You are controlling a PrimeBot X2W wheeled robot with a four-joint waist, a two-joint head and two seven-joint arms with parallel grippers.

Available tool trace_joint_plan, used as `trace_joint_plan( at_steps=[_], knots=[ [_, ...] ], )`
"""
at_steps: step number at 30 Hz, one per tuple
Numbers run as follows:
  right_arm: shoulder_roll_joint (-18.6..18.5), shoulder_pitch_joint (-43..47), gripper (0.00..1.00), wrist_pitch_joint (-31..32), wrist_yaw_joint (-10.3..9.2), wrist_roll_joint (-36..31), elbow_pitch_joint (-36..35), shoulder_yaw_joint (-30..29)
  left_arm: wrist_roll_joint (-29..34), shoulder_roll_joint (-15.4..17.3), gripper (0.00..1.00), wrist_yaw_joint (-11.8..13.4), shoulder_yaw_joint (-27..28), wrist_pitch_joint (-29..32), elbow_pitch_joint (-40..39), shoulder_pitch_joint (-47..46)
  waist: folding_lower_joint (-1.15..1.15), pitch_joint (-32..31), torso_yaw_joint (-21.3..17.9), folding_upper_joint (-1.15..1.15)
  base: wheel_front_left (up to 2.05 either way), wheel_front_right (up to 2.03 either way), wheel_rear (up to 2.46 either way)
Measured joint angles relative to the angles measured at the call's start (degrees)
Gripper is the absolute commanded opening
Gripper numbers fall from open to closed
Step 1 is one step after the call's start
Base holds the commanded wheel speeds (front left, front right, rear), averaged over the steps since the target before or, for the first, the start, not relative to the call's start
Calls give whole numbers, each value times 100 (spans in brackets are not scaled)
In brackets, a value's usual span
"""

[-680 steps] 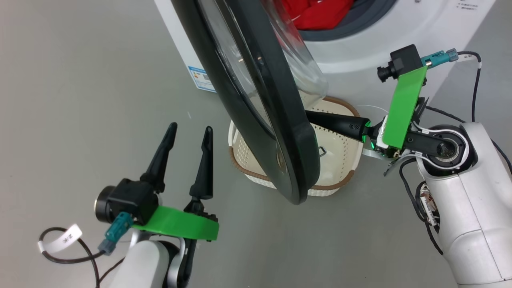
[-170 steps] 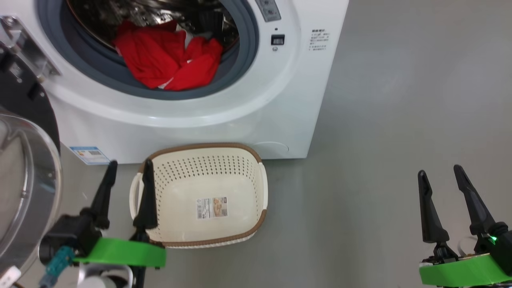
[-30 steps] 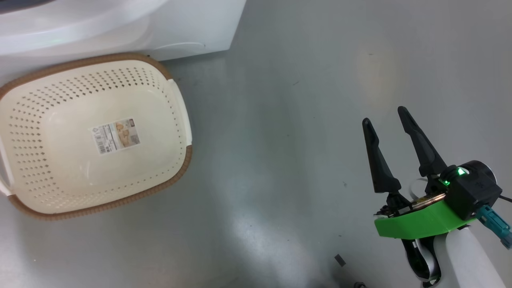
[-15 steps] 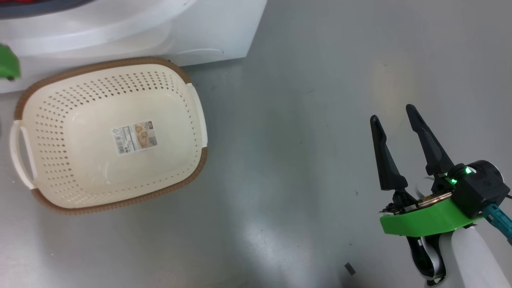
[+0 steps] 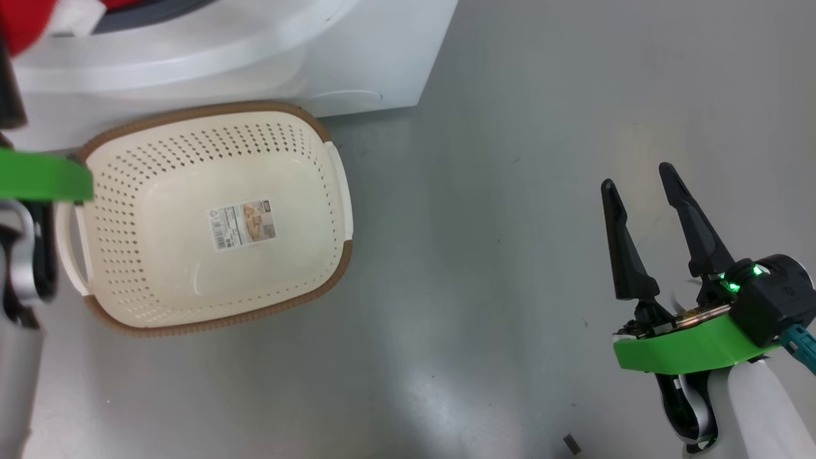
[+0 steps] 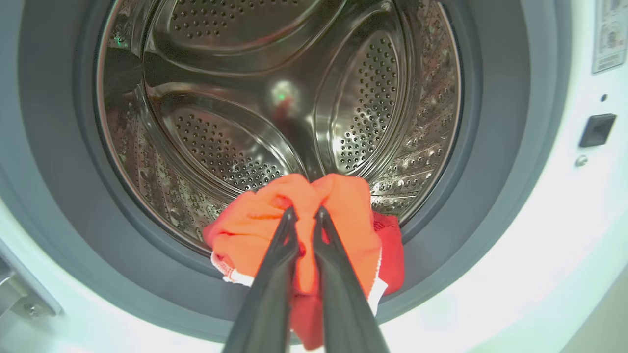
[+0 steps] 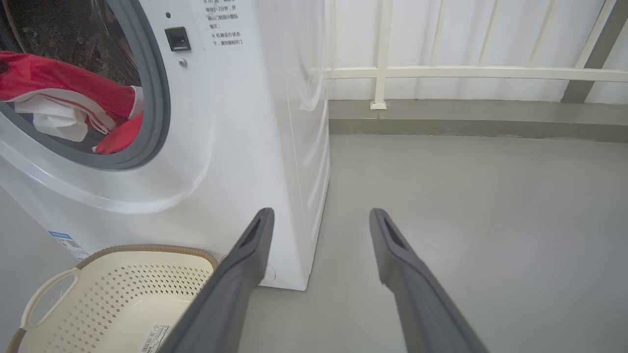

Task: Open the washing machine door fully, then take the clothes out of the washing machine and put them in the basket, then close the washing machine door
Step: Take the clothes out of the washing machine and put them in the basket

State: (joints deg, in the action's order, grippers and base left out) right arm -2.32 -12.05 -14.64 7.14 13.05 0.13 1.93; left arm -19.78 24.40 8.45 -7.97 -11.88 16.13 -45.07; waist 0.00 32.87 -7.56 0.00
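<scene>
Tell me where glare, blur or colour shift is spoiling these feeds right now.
Left wrist view: the clothes read washed-out orange, the washing machine front blows out white, hot glints on the drum. Head view: the green bracket at the left edge is motion-blurred; soft sheen on the floor. Right wrist view: evenly lit, basket crisp.

The white front-loading washing machine has its steel drum exposed. Bright red, white-trimmed clothes bunch at the grey gasket's lower lip, pinched in the left gripper. The cream perforated plastic basket sits upright just before the machine.
</scene>
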Motion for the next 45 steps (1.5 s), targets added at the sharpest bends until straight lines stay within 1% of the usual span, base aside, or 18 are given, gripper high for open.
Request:
trace_joint_plan(
  at_steps=[10, 15, 24, 28, 36, 40, 42, 45],
  knots=[
    [-13, 12, 100, 0, 0, 0, -37, -142, -58, 14, 0, 341, 47, 181, -1366, 1063, 0, -233, 114, 0, 0, 0, 0],
    [-12, 14, 100, 0, 0, 0, -64, -205, -76, -3, 0, 469, 1, 281, -1876, 1444, 0, -319, 203, 0, 0, 0, 0],
    [-13, 21, 100, 0, 0, 1, -79, -279, -97, -49, 0, 590, -146, 427, -2463, 1844, 0, -460, 302, 0, 0, 0, 0],
    [-13, 38, 100, 0, 0, 1, -101, -283, -88, -51, 0, 728, -167, 541, -2847, 2001, 0, -484, 344, 0, 0, 0, 0],
    [-14, 42, 100, 0, 0, 0, -170, -303, 66, -45, 0, 890, -202, 706, -3640, 2168, 0, -388, 406, 0, 0, 0, 0],
    [-14, 41, 100, 0, 0, 0, -180, -299, 64, -68, 0, 973, -305, 821, -3825, 2290, 0, -341, 413, 0, 0, 0, 0],
    [-14, 40, 100, 0, 0, 0, -185, -287, 36, -129, 0, 975, -341, 835, -3739, 2366, 0, -308, 408, 0, 0, 0, 0],
    [-15, 37, 100, 0, 0, 0, -187, -265, -83, -244, 0, 967, -407, 815, -3386, 2421, 0, -243, 388, 0, 0, 0, 0]
  ],
)
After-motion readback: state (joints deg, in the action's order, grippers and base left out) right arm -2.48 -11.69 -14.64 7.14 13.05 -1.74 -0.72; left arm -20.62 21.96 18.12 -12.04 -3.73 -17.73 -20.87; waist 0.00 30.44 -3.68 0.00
